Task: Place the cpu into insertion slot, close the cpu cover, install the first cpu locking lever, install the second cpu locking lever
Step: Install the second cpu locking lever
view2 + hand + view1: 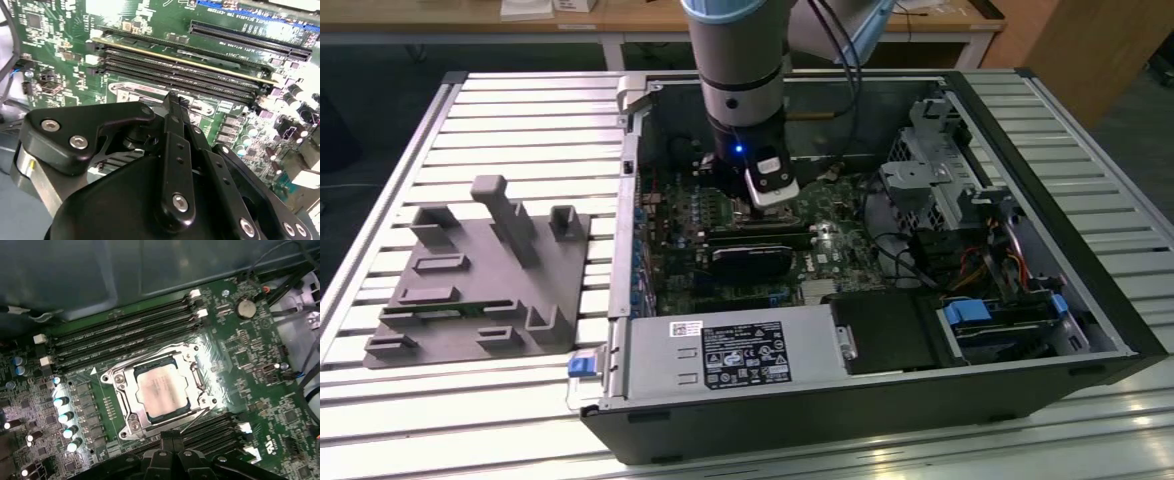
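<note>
1. The cpu lies flat in the insertion slot, with its grey metal top facing up. So the placing step looks done.
2. The cpu cover lies down around the chip, and the chip shows through its window. I judge the cover as closed.
3. The step in hand seems to be the locking levers. 1 thin wire lever stands out at an angle from the socket edge that is nearest to the gripper. It looks not yet latched.
4. The 2 fingertips of the gripper are pressed together and I see nothing held between them. They hang low over the motherboard, just beside the free end of that lever. I cannot tell if they touch it.
5. In my judgement this step calls for a sideways push with downward force, so that the wire goes under its hook without sliding off the narrow tips.
6. Count: 1 cpu, 1 socket, 1 cover and 1 lever clearly seen. A second lever may run along the far edge, but I cannot be sure. There are 2 banks of memory slots, 1 on each side of the socket.
7. In the exterior view there are 1 open computer case and 1 grey fixture beside it on the table.
</note>
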`<state>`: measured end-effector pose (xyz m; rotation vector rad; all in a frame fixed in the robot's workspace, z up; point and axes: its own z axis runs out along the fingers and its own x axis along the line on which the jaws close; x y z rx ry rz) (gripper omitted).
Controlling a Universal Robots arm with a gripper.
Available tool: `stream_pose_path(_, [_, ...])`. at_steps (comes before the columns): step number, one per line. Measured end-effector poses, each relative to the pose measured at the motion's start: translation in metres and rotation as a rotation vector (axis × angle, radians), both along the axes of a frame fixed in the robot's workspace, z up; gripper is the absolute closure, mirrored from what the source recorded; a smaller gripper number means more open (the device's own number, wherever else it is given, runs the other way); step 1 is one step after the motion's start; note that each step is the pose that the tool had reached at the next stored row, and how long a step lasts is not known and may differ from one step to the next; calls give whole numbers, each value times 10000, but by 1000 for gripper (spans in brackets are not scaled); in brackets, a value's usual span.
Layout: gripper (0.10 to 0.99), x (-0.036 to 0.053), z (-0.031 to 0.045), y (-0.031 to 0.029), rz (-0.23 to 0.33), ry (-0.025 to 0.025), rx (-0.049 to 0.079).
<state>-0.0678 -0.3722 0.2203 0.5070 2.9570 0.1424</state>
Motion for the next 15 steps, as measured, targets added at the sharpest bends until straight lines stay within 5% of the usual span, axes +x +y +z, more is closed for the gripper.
stream_pose_path(10, [980,-26,-43,-26,75,-1,13])
stream_pose_path(15, [980,-46,-71,-91,81,-3,203])
